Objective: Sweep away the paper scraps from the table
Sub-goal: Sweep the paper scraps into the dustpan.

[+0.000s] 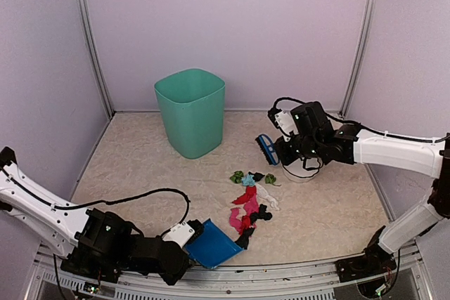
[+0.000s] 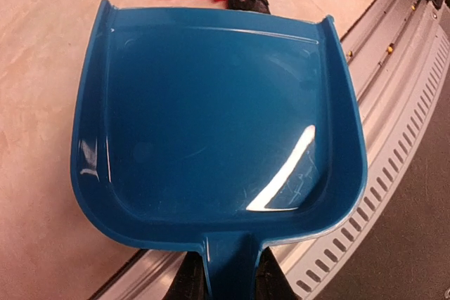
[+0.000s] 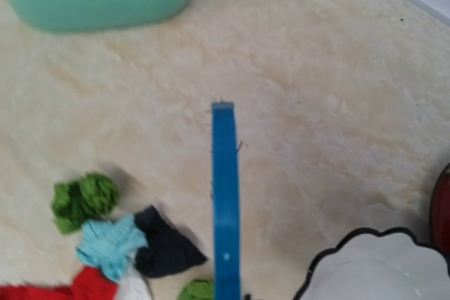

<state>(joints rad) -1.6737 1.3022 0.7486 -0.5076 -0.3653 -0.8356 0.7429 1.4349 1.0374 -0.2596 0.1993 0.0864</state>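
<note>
At lower centre the left gripper (image 2: 228, 282) clenches the blue dustpan (image 2: 211, 117), and we think the right gripper (image 1: 275, 150) grasps the blue brush (image 3: 225, 201) just above the paper scraps (image 1: 249, 205).

I see the paper scraps (image 1: 252, 201) on the table (image 1: 140, 166). The dustpan (image 1: 211, 245) is just before them on the left, the brush (image 1: 266, 149) and the bowl (image 1: 301, 171) are behind on the right, and the bin (image 1: 191, 112) is far behind on the left.

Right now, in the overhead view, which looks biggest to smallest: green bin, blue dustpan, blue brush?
1. green bin
2. blue dustpan
3. blue brush, clearly the smallest, though only partly visible
</note>
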